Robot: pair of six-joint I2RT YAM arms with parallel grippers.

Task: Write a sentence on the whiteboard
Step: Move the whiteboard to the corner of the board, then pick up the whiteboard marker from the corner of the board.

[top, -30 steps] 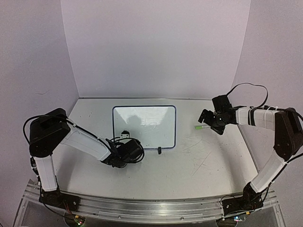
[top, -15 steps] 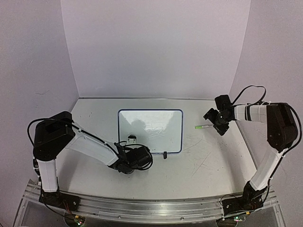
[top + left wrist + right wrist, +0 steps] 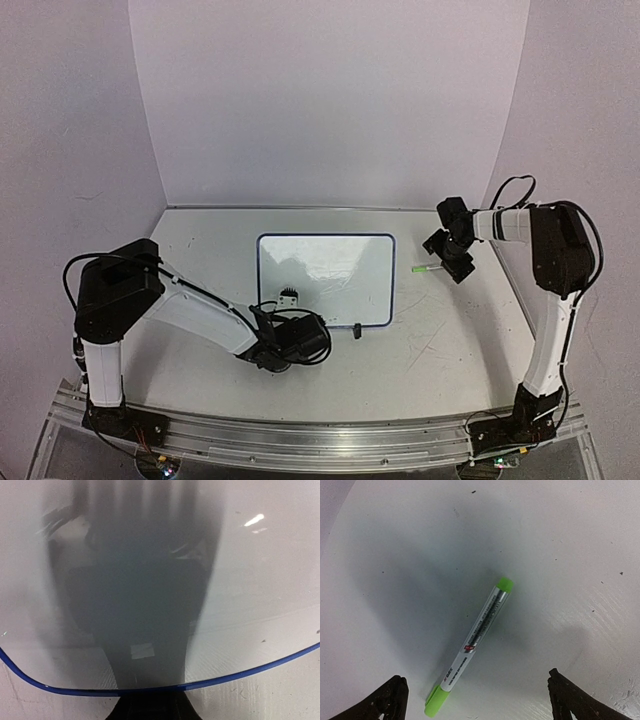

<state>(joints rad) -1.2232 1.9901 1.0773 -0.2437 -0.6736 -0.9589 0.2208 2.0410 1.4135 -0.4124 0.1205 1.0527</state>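
Task has hardly got going, I think. The whiteboard (image 3: 340, 265) lies flat in the middle of the worktop (image 3: 200, 260). I see no sentence on it, no green words at all. The L wrist cam shows just shine and a dark shadow on the white.

My L end effector (image 3: 288, 299) is at the near edge of the board. It looks shut on the rim, w/ one tip over the white face, so I think it has hold of the board. The L wrist cam only shows a dark lump at the blue rim, so I'm not 100% sure.

My R end effector (image 3: 477, 696) is wide open & has nothing in it. The green marker (image 3: 476, 639) lies on the worktop btw its two fingers (image 3: 390, 700) and touches neither. From the top cam the marker is near the R edge of the board, not touching it. Cap looks on, I think.

Left to do: grab the marker, get the cap off, bring the tip to the board, write every word. So approx none of the writing is done. The board being held is the only bit that's ready.
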